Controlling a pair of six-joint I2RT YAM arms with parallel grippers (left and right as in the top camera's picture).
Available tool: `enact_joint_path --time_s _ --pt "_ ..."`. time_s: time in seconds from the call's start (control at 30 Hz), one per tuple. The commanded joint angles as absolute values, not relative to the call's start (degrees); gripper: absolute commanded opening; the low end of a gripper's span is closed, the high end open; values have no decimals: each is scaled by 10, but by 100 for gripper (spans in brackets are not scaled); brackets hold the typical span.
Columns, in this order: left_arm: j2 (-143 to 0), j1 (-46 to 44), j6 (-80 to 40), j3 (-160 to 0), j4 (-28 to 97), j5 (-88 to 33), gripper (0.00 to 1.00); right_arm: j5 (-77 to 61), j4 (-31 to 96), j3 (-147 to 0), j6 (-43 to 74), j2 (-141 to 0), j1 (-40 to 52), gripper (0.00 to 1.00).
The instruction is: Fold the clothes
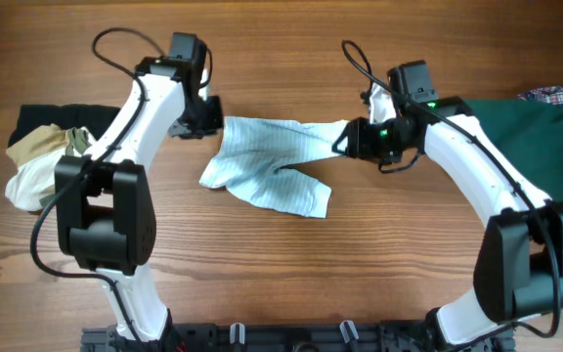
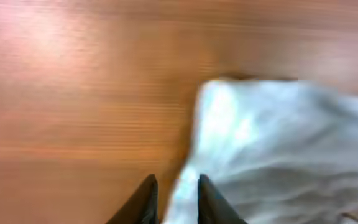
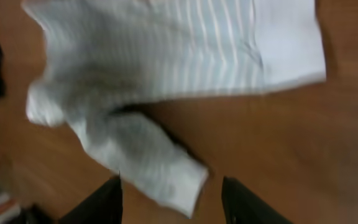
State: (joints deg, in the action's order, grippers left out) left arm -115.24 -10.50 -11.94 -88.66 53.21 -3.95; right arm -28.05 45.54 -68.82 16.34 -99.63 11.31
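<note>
The pale blue-and-white striped garment is found crumpled at the centre of the wooden table, with one narrow end drawn out rightward. That end is seen between the widely parted fingers of the right gripper, not clamped. The left gripper is placed at the garment's upper left corner. Its fingers are close together, but blur prevents any grip from being determined. A dark green garment is cut off at the right edge. A heap of clothes, black, tan and cream, is partly hidden by the left arm.
</note>
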Motion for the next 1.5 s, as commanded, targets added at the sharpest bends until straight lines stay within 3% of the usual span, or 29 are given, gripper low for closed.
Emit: enact_joint_path --time_s 0.0,0.17,0.5,0.77,1.03,1.2,1.47 --pt "-1166 -128 -60 -887 483 -88 18 -271 490 -673 128 -991 125 50" --pt "-1204 -137 -31 -887 422 -95 14 -265 491 -651 85 -991 173 36" --pt "-1277 -136 -30 -887 398 -100 9 -179 412 -614 126 -995 231 14" --pt "-1279 -136 -32 -887 388 -100 9 -227 289 -543 116 -1022 231 11" --pt "-1279 -136 -32 -887 388 -100 10 -280 281 -539 89 -1022 231 8" --pt "-1279 -136 -32 -887 387 -100 11 -357 275 -539 34 -1022 234 10" --pt "-1279 -136 -34 -887 378 -100 9 -190 257 -539 131 -1059 253 11"
